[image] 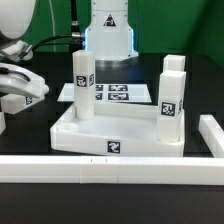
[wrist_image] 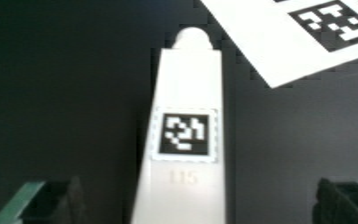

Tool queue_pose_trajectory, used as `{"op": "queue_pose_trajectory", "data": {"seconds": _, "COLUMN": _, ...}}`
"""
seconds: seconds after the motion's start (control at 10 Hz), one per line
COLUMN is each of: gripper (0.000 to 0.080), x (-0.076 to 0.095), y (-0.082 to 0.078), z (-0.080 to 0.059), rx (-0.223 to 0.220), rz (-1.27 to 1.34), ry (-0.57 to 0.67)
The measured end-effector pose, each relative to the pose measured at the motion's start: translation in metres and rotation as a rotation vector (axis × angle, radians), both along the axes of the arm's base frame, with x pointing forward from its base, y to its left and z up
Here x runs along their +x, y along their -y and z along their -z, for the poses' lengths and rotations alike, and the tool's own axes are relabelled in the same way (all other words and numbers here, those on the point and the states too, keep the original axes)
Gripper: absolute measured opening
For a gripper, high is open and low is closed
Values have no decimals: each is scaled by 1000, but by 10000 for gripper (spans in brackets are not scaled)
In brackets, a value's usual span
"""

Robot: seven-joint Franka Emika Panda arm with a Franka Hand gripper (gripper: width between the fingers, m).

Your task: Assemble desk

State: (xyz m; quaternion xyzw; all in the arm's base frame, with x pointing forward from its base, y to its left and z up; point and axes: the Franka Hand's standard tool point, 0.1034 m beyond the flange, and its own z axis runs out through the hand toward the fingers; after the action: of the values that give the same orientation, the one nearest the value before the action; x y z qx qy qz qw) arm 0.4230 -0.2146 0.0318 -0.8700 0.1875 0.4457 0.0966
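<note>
The white desk top (image: pixel 112 133) lies in the middle of the black table with its rim up. Three white legs stand upright in its corner sockets, one on the exterior view's left (image: pixel 83 84) and two on the right (image: pixel 171 95). A fourth leg (wrist_image: pixel 185 120) lies flat on the table, its tag facing up and its tip pointing toward the marker board (wrist_image: pixel 304 35). My gripper (wrist_image: pixel 194 202) hangs open over that leg, one dark finger (wrist_image: pixel 44 202) on each side and clear of it. In the exterior view the gripper (image: pixel 22 86) is at the far left, above the lying leg (image: pixel 24 100).
The marker board (image: pixel 115 93) lies behind the desk top, in front of the arm's base (image: pixel 108 35). A long white rail (image: pixel 100 168) runs along the front and another piece (image: pixel 211 135) stands on the exterior view's right.
</note>
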Motion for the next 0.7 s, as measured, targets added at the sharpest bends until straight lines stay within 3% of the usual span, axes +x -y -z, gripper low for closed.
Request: {"op": "queue_pose_trajectory", "data": {"seconds": 0.7, "gripper": 649, "x": -7, "y": -1, "z": 13, "rx": -14, "rz": 7, "ry": -12}}
